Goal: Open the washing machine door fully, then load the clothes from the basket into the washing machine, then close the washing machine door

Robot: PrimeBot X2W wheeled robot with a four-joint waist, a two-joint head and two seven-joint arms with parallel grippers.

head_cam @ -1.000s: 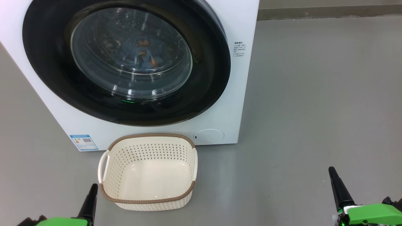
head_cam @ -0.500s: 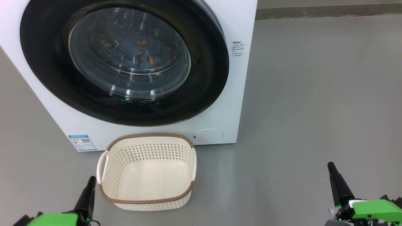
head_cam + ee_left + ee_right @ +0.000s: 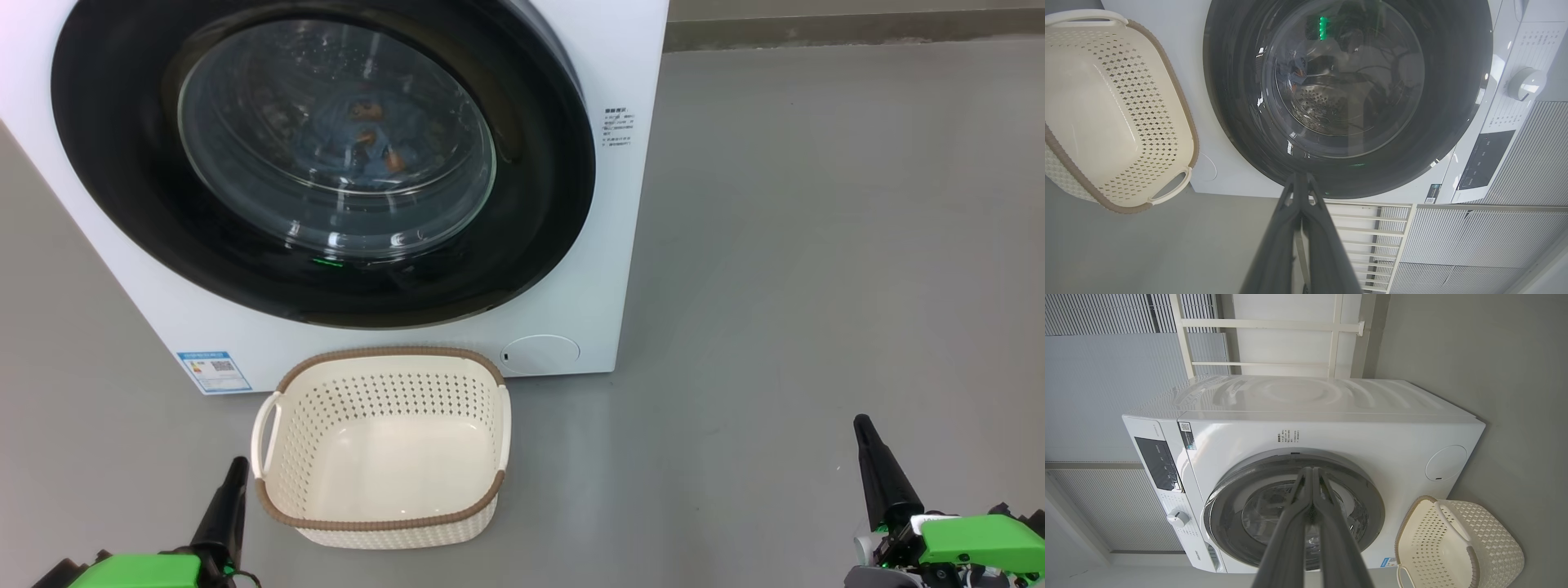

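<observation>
- Your left pincer [image 3: 238, 467] sat at the lower left of the head view. Its two dark fingers were pressed together on nothing, and its tip was just beside the near left corner of the basket [image 3: 384, 520]; whether it touched the corner could not be told.
- The basket stood on the floor just in front of the washing machine [image 3: 584, 302]. It lay between your two pincers but far closer to the left one, and its cream bottom was bare.
- Your right pincer [image 3: 862, 431] was at the lower right, fingers likewise pressed together and empty. It hung over open floor, well apart from both basket and machine.
- The washing machine door [image 3: 326, 216] lay closed against the white front, beyond the basket. In both wrist views the closed fingers pointed toward it.
- The clothes [image 3: 371, 139], light blue with orange-brown figures, showed through the door's glass inside the drum, well away from either pincer.
- The floor [image 3: 816, 269] was smooth and grey.
- A blue label [image 3: 214, 371] sat low on the machine's front at the left, and a round cover [image 3: 540, 354] low at the right.
- In the right wrist view you had a dark control panel [image 3: 1157, 463] and a dial [image 3: 1177, 518]. Behind the machine were a white rail frame [image 3: 1274, 324] and pale ribbed wall panels [image 3: 1094, 355].
</observation>
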